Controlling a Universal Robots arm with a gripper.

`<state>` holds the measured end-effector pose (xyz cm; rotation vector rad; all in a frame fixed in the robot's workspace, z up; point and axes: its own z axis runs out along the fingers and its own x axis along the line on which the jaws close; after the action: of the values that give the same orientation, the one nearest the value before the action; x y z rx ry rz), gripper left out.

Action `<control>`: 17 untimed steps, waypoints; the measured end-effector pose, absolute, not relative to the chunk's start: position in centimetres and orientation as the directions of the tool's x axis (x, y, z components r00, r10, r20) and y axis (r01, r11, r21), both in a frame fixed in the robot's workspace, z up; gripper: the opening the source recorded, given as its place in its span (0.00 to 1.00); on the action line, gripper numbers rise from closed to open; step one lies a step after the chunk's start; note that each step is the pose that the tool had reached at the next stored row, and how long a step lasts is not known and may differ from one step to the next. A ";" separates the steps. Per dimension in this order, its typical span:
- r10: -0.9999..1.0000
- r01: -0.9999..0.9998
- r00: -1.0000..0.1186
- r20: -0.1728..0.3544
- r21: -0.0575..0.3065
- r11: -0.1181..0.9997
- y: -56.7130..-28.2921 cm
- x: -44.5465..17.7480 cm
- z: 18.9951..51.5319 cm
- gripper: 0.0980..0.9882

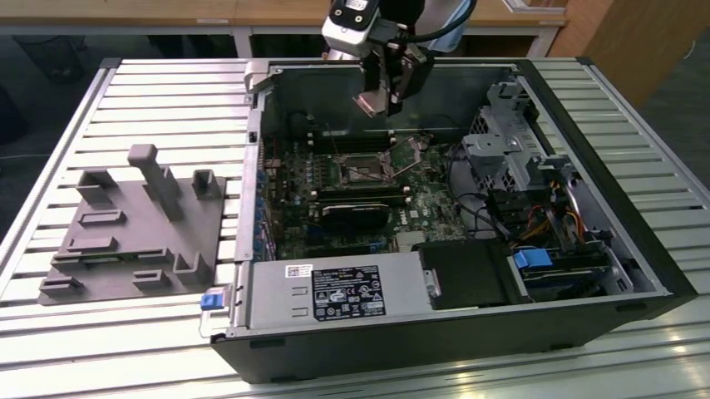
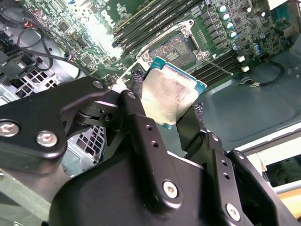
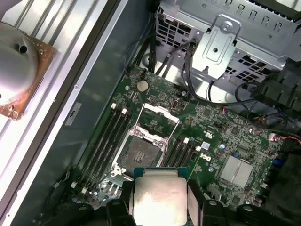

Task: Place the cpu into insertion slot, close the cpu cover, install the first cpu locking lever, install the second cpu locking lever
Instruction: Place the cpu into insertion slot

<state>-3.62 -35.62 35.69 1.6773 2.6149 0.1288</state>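
**Above the open socket: cpu clamped between the fingers**

Between the two fingers (image 2: 193, 127) the cpu (image 2: 169, 96) is held. The fingers are closed on two opposite edges of the chip, so its pale metallic face is left uncovered in both wrist views. It is carried in the air at a tilt, and no contact with anything else can be made out.

On the green motherboard (image 3: 211, 127) beyond the chip, the insertion slot (image 3: 141, 153) is seen with its dark centre bare. The cpu cover (image 3: 162, 112) appears to be swung up and away from it. The socket is therefore judged open and not yet filled. Long black memory slots (image 3: 107, 141) are ranged just beside the socket.

In the exterior view the chip is seen high inside the computer case (image 1: 444, 332), towards its far wall and well apart from the board beneath. The case is laid on its side on the slatted desk (image 1: 145, 83). A grey fixture block (image 1: 133, 233) is set on the desk at the exterior view's left.

The chip is judged light, thin and stiff, yet fragile. Its underside contacts and the fine contacts of the socket would be harmed by scraping or force. The bare edges are thought the right place for a hold, as taken now. The smooth metal could slip or twist if the clamp were slack.
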 end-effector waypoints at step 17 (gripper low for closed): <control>0.970 0.967 -0.244 0.018 0.083 0.241 -35.6 -3.6 35.2 0.50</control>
<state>-3.62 -35.62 35.25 1.9082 2.4453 0.1191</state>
